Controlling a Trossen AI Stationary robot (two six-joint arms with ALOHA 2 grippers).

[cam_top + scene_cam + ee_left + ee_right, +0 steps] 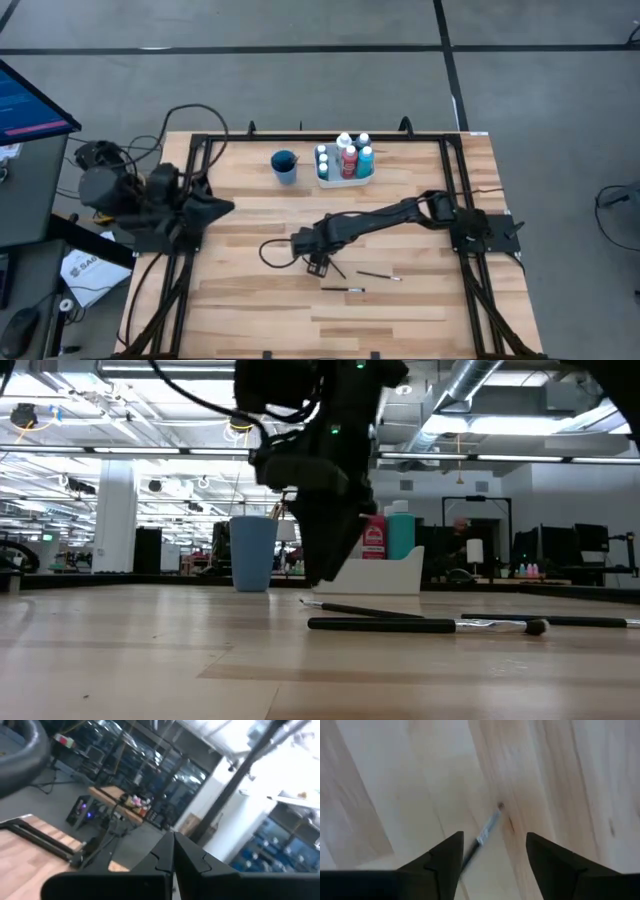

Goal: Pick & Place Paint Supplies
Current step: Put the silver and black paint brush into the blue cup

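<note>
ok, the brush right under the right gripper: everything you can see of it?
The paintbrush is thin, with a dark handle, a silvery metal ferrule and a small dark tip. It lies flat on the pale wooden table, angled across the boards. The right gripper hangs just above it, fingers open to either side of the brush near its ferrule and not gripping. From above, the brush pokes out beside the gripper, apart from the two other brushes lying nearby. Its far handle end is in view beyond the gripper.
</note>
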